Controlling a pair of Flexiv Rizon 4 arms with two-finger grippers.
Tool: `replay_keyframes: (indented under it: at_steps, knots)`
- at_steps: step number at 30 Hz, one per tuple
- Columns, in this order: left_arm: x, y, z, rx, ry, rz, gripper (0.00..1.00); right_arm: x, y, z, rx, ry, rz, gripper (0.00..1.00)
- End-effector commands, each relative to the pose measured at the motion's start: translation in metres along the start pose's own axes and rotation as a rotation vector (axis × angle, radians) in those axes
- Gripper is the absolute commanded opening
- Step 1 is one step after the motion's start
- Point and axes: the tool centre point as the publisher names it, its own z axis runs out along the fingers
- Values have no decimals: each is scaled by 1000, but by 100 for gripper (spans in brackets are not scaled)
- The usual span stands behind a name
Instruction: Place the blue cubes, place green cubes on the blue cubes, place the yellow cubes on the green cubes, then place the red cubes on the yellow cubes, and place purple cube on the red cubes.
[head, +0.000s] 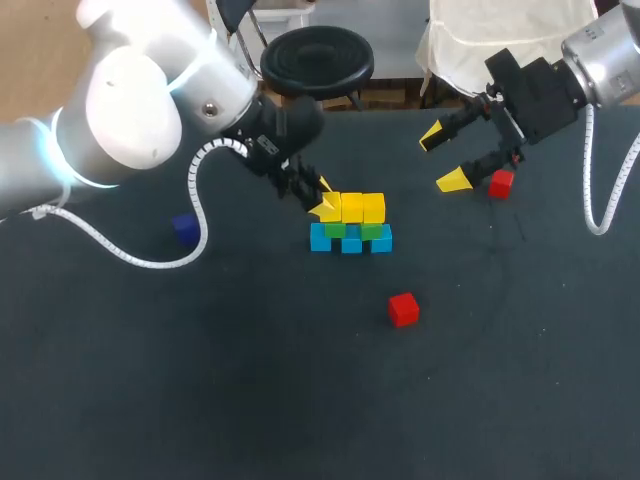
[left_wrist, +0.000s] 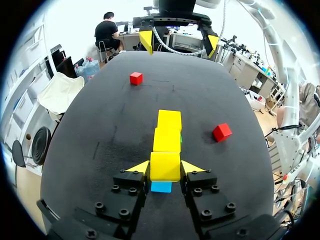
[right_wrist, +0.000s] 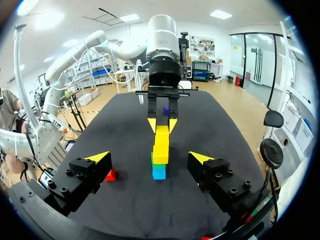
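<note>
The last yellow cube (left_wrist: 165, 166) sits on the green cubes (head: 372, 231) with my left tool (left_wrist: 165, 169) clamped on it, so I should let go, while my right tool (head: 447, 157), fingers apart, waits by a red cube (head: 501, 183) to grab next.

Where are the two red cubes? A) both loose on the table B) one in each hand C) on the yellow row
A: one red cube lies before the stack, the other red cube by the open right hand; the left hand grips a yellow cube.
</note>
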Motion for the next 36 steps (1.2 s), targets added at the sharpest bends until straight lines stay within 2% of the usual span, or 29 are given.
replay_keyframes:
  at_steps: [1, 36]
  knots:
    - [0, 0, 0, 1, 0, 2, 0, 0, 0, 0, 1, -1, -1, 100]
    - [3, 1, 2, -1, 3, 2, 0, 0, 0, 0, 1, -1, -1, 100]
